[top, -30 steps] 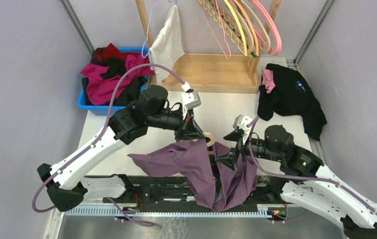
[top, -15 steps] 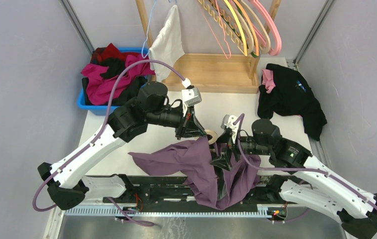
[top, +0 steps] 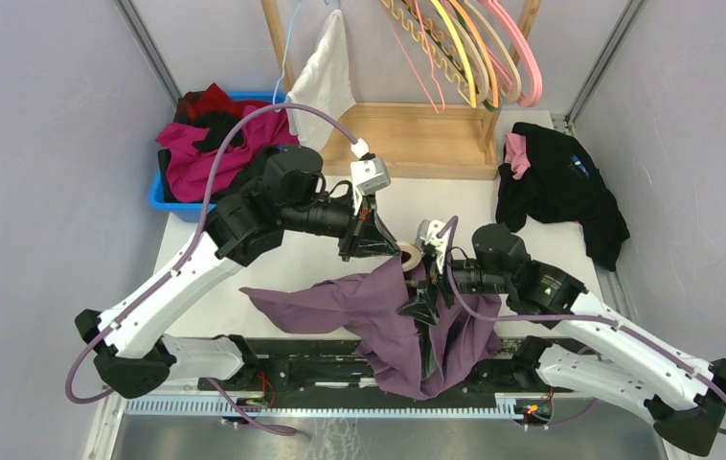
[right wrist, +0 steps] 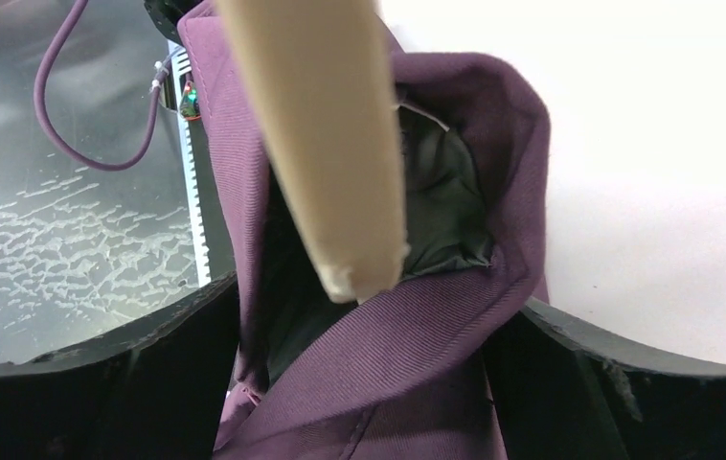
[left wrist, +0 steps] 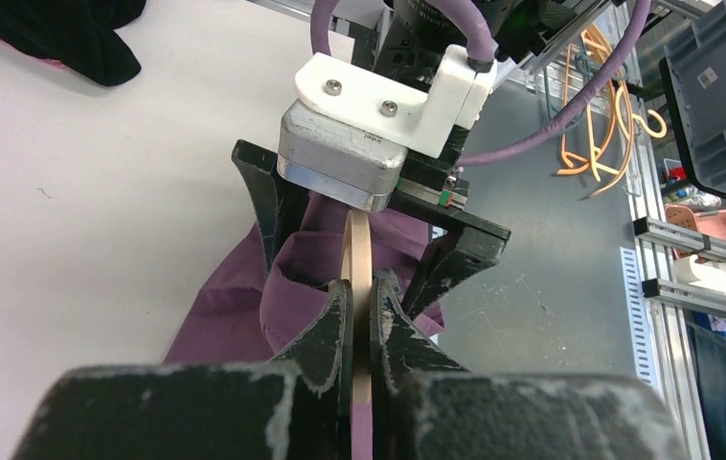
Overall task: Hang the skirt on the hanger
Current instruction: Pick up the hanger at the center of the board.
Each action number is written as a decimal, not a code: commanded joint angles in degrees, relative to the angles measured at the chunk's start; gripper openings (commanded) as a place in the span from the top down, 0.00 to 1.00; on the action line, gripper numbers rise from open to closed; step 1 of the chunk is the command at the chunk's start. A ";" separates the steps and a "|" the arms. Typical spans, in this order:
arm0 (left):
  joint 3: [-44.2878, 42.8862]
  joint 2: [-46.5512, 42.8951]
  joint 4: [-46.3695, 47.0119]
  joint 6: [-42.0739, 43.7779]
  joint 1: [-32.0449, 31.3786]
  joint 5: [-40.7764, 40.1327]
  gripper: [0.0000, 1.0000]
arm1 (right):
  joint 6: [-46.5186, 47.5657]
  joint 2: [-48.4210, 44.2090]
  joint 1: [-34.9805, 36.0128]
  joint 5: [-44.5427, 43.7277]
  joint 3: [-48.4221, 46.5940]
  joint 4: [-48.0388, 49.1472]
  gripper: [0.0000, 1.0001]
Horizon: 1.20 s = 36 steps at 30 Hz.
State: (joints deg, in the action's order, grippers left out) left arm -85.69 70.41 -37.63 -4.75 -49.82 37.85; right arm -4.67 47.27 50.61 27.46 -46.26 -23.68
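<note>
White table [top: 436, 206], near edge, middle: one purple skirt [top: 359, 305], bunched, partly hanging over that edge. One beige hanger [left wrist: 359, 251], clamped tight in your left gripper [left wrist: 360, 299], its end inside the skirt's waistband. Your right gripper [right wrist: 369, 379]: jaws spread wide, straddling the waistband's fold. Far-left corner: one blue bin [top: 162, 198] heaped with clothes.

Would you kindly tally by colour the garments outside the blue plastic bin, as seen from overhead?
Purple: 1, the purple fabric skirt.
White: 1, the white cloth garment hanging on the wooden rack.
Black: 1, the black garment heaped on the right; the pink patch at its edge may belong to it.
Total: 3.
</note>
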 commanded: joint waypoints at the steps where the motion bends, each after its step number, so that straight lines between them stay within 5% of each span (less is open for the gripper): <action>1: -3.77 -1.30 7.12 1.19 0.80 1.79 0.97 | 0.29 -0.11 0.02 -0.11 -0.45 2.12 0.13; 9: -3.48 -2.85 10.18 -0.57 3.03 1.76 0.97 | 0.50 2.77 0.01 1.94 -1.97 2.02 0.63; 13: -3.65 -3.48 12.30 -2.22 4.64 0.68 0.97 | 0.46 3.91 0.00 2.91 -3.91 1.54 0.98; 20: -6.35 -2.86 13.54 -4.59 6.18 -6.34 0.95 | 0.53 4.68 -0.03 3.19 -8.50 -0.06 0.99; 28: -14.12 -0.27 6.94 -3.79 6.23 -21.32 0.68 | -0.67 7.33 -0.03 -4.74 -18.94 -7.09 0.99; 36: -22.70 -0.02 -1.06 -2.92 6.33 -36.74 0.56 | 1.01 11.51 0.02 -14.80 -33.33 -19.48 0.99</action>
State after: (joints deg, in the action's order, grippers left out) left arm -103.81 70.96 -36.10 -7.73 -43.62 11.77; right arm -4.38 58.52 50.52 19.00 -70.85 -41.34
